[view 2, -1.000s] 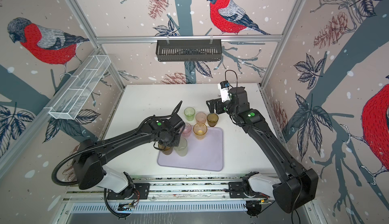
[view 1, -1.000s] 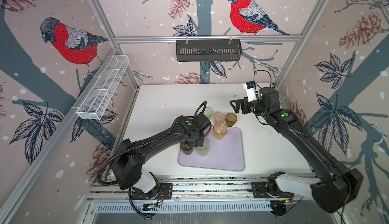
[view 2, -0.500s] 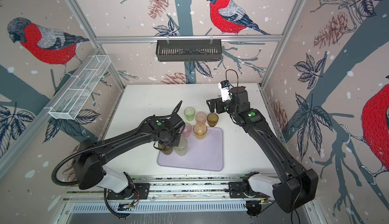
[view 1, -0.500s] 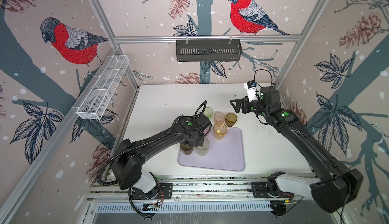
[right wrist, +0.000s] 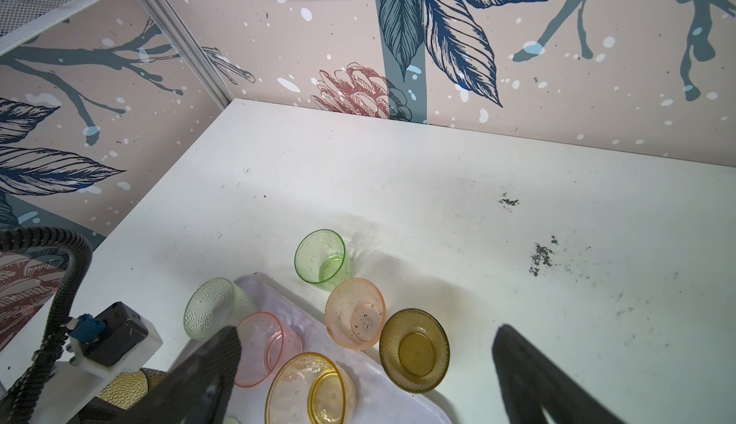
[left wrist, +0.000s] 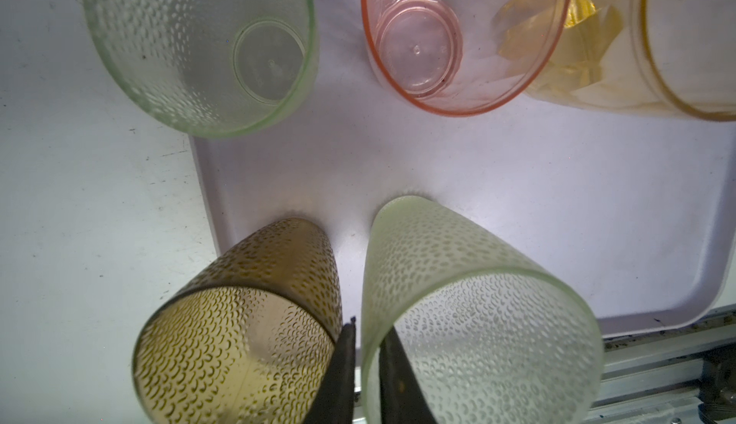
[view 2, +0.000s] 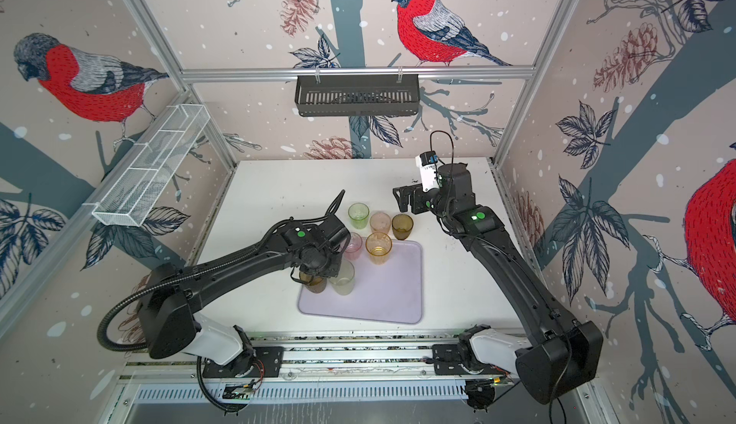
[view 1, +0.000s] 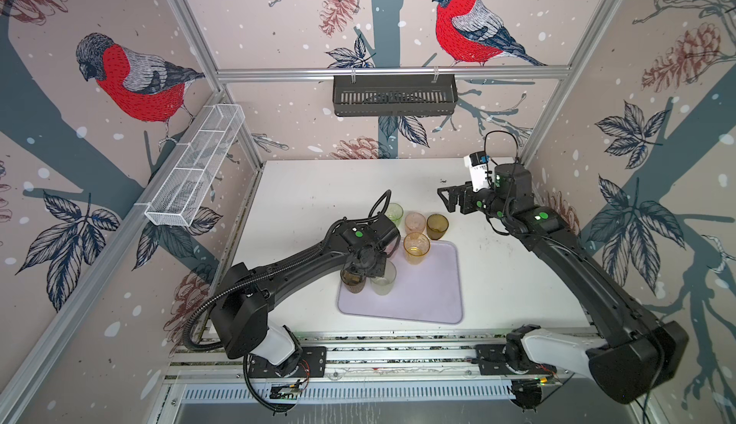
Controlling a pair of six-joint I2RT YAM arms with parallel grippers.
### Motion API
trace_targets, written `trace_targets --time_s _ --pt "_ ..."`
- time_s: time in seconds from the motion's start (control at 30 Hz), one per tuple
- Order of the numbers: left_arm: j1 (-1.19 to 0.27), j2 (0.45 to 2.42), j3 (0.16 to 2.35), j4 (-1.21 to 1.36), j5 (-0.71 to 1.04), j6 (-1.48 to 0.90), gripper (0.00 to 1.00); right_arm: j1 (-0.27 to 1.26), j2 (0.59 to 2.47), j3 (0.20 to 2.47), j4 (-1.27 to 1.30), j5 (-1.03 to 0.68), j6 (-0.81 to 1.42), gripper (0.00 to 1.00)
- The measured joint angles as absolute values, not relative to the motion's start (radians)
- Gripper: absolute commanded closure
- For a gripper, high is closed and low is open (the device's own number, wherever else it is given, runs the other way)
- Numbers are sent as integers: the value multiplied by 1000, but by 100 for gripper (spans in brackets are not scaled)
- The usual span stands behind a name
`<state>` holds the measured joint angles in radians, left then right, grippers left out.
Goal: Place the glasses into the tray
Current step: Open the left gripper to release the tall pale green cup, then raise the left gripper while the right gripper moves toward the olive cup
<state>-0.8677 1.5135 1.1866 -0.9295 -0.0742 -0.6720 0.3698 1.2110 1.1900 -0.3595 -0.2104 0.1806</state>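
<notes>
The lilac tray (view 1: 430,298) (view 2: 390,298) (left wrist: 517,203) holds a tall frosted glass (view 1: 383,278) (left wrist: 478,302), a tall brown glass (view 1: 352,280) (left wrist: 247,322), an amber one (view 1: 416,247) (right wrist: 310,390) and a pink one (view 2: 353,244) (left wrist: 458,35). My left gripper (view 1: 368,268) (left wrist: 368,328) straddles the frosted glass's rim, one finger inside, narrowly open with a sliver of gap. A pale green glass (left wrist: 199,43) (right wrist: 211,310) stands by the tray's corner. On the table behind are bright green (view 1: 394,213), peach (view 1: 415,223) and olive-brown (view 1: 437,226) glasses. My right gripper (view 1: 448,199) (right wrist: 366,330) hovers open above them.
A black slotted basket (view 1: 394,95) hangs on the back wall and a white wire basket (view 1: 195,167) on the left wall. Bare white table (view 1: 318,187) spreads behind and left of the glasses. The rail (view 1: 378,358) runs along the front edge.
The left jaws have eased slightly apart at the frosted glass's rim. Neither arm has visibly shifted in the top views, and the right gripper stays wide open.
</notes>
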Motion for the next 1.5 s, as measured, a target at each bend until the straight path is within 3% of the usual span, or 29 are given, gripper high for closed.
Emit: trace_targets --time_s 0.3,0.93,1.5 --pt "-869 1513 1209 -934 -76 -672 82 366 1206 1189 -359 -212 181 0" --pt "-870 1486 1273 -975 -107 -673 65 361 1205 1185 -365 -212 187 0" --pt "-870 1510 1497 -1026 -130 -619 60 358 1306 1266 -496 -104 261 0"
